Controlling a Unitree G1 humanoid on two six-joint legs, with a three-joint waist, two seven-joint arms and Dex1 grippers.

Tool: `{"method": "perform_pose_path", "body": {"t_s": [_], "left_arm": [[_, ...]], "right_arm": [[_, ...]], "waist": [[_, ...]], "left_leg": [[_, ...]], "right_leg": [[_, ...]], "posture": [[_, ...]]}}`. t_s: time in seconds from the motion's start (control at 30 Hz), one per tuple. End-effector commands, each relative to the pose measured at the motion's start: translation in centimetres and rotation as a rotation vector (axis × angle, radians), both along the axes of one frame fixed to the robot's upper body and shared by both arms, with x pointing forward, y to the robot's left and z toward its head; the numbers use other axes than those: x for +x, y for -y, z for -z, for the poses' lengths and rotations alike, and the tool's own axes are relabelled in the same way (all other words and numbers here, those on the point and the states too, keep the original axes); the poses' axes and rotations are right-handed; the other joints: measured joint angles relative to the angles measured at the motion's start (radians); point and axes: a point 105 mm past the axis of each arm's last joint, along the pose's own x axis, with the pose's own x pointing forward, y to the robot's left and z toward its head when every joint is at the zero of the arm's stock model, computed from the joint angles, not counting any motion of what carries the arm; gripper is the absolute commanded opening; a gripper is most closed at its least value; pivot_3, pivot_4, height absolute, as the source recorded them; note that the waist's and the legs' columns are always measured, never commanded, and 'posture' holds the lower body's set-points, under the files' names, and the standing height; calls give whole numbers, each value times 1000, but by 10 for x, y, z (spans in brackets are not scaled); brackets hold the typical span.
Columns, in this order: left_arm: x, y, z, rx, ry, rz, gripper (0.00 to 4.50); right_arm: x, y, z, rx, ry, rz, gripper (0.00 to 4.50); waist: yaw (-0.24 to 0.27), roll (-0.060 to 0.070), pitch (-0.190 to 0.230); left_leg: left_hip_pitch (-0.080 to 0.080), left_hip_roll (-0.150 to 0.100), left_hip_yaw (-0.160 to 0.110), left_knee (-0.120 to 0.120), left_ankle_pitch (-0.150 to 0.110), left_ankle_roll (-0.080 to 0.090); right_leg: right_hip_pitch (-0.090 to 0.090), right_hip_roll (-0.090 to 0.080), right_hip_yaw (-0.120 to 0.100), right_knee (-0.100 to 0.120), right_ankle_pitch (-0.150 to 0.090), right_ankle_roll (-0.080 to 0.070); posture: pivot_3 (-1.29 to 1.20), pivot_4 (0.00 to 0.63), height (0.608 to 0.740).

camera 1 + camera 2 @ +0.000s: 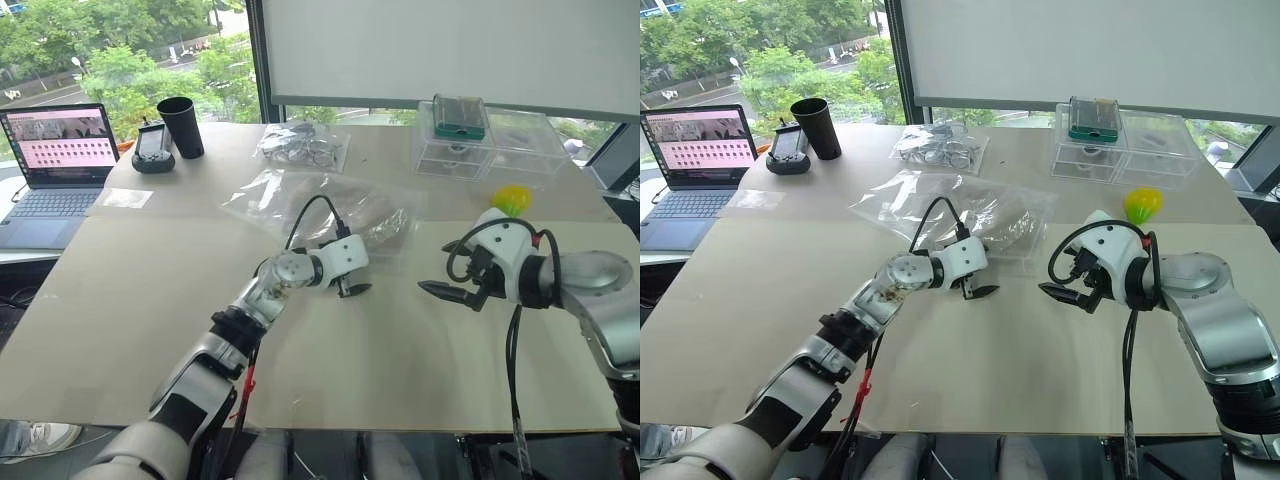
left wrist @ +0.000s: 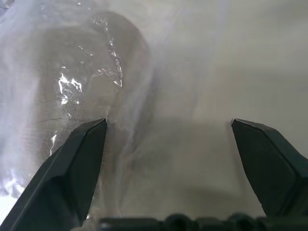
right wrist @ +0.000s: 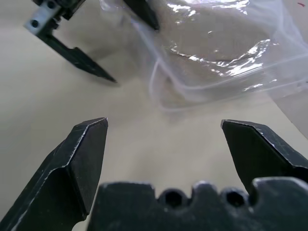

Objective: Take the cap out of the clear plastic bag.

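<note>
The clear plastic bag [image 1: 300,195] lies flat in the middle of the table, glossy and wrinkled. The cream-beige cap [image 1: 372,218] rests inside it, toward the bag's near right end. My left gripper [image 1: 354,289] hovers at the bag's near edge, open, with nothing between its fingers. In the left wrist view one finger [image 2: 72,168] stands over the plastic, and the cap [image 2: 72,62] shows blurred beyond it. To the right of the bag my right gripper [image 1: 450,294] is open and empty, pointing left toward the bag's corner [image 3: 192,91] and the cap [image 3: 216,38].
A laptop [image 1: 55,150], a black cup [image 1: 182,125] and a dark handheld device [image 1: 153,148] stand at the far left. A smaller clear bag with dark wiry contents [image 1: 300,145] lies behind. Clear boxes [image 1: 500,150] and a yellow-green object [image 1: 513,198] sit at the far right.
</note>
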Motion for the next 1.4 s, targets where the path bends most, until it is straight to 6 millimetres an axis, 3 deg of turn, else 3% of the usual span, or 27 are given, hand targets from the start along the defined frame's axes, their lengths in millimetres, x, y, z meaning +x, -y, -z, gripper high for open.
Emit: {"method": "perform_pose_path", "body": {"t_s": [0.03, 0.17, 0.37, 0.53, 0.87, 0.9, 1.23, 1.3, 1.4], "left_arm": [[13, 6, 5, 147, 146, -37, 4420], [30, -3, 5, 292, 312, -99, 4420], [48, -25, -10, 342, 456, -219, 4420], [56, -48, 6, 456, 459, -283, 4420], [59, -50, 20, 483, 428, -319, 4420], [58, -50, 22, 482, 416, -315, 3894], [56, -51, 29, 478, 385, -308, 657], [55, -51, 30, 483, 395, -304, 157], [55, -51, 27, 480, 445, -284, 33]], "right_arm": [[-1, -5, -18, 24, 72, -5, 4500], [0, -8, -20, 39, 78, -6, 4500], [0, -10, -19, 53, 73, -2, 4500], [0, -13, -26, 86, 88, -7, 4500], [-1, -16, -28, 99, 92, -6, 4500], [-1, -16, -28, 101, 94, -5, 4500], [-2, -17, -28, 105, 95, 0, 4500], [-2, -17, -28, 105, 96, 1, 4500], [-2, -17, -28, 106, 96, 2, 4500]], "waist": [[4, 0, 0], [3, 0, 0], [-16, 0, 0], [-19, 0, 0], [-18, 0, -1], [-18, 0, -1], [-22, 0, -2], [-21, 0, -2], [-21, 0, -3]], "left_leg": [[0, 0, 0, 0, 0, 0], [1, -1, 0, 3, 0, 0], [2, 0, 0, 3, 0, 0], [2, 0, 0, 3, 0, 0], [4, 0, 0, 3, 0, 0], [5, 0, 0, 4, 0, 0], [4, 0, 1, 3, 0, 0], [4, 0, 1, 3, 0, 0], [5, 0, 1, 3, 0, 0]], "right_leg": [[0, 0, 0, 0, 0, 0], [3, 0, 0, 0, 1, 3], [3, 0, 0, 1, 1, 3], [3, 0, 0, 1, 1, 3], [4, 0, 0, 2, 2, 4], [5, 0, 0, 2, 2, 4], [4, 0, 1, 2, 2, 4], [4, 0, 1, 2, 2, 4], [5, 0, 1, 2, 2, 4]], "posture": [[0, 150, 740], [0, 150, 740], [0, 150, 740], [0, 150, 740], [0, 150, 740], [0, 150, 740], [0, 150, 740], [0, 150, 740], [0, 150, 740]]}}
